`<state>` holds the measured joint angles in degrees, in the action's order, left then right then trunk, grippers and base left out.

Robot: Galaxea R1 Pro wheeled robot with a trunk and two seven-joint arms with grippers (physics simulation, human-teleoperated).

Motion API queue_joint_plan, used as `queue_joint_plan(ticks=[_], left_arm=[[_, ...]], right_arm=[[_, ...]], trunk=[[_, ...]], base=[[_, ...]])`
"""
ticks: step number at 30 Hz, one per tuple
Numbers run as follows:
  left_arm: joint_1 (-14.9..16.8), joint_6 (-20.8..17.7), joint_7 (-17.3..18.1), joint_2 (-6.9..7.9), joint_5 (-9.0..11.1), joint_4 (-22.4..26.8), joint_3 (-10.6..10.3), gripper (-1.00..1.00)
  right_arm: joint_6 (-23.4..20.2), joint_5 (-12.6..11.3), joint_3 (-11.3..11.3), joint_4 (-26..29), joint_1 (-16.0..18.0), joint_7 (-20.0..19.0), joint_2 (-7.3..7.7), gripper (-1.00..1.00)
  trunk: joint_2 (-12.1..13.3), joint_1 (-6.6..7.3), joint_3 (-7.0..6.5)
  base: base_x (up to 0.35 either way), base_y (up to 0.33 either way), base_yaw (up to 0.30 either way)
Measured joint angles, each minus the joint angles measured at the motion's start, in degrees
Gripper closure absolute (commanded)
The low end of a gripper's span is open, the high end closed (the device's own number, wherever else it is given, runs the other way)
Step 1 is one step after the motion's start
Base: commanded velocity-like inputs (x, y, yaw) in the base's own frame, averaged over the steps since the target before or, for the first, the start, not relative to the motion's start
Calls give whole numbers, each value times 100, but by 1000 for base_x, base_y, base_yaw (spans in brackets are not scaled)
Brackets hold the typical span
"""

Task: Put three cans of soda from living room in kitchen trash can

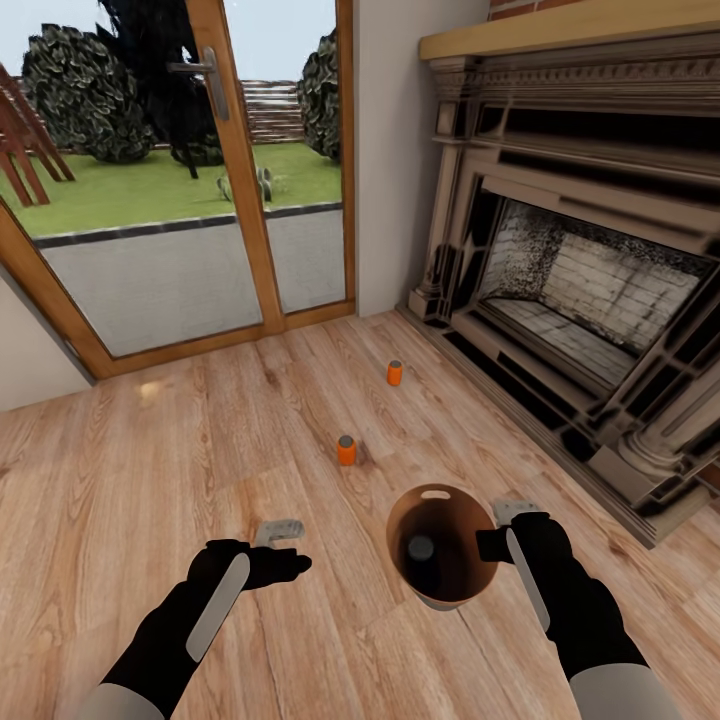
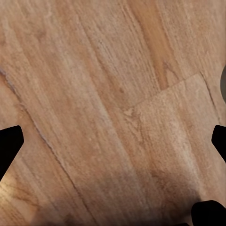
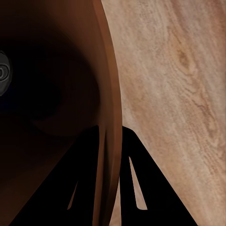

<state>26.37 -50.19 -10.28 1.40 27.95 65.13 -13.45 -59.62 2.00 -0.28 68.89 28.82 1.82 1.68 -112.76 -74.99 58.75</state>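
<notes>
Living-room floor with two loose soda cans and a trash can held at its rim.

At the near left the left gripper [image 1: 283, 530] hangs over bare wood plank floor [image 1: 150, 470], fingers spread and holding nothing. Further in, an orange soda can [image 1: 346, 450] stands upright on the planks, and a second orange soda can [image 1: 395, 373] stands farther off, nearer the glass doors [image 1: 190, 190]. At the near right the copper-brown trash can [image 1: 440, 590] holds a grey-topped can [image 1: 419, 549] in its dark inside; the right gripper [image 3: 112, 160] pinches the bin's right rim, one finger inside the wall and one outside. A dark carved fireplace [image 1: 590, 280] fills the far right.
</notes>
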Motion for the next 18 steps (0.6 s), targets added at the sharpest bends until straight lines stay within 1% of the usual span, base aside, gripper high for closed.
queue_joint_plan(ticks=[18], left_arm=[[0, -3, -9, -7, 9, 2, 0, -100]], right_arm=[[0, -5, 7, 0, 0, 1, -4, 100]], trunk=[[0, 0, 0]], base=[[0, 0, 0]])
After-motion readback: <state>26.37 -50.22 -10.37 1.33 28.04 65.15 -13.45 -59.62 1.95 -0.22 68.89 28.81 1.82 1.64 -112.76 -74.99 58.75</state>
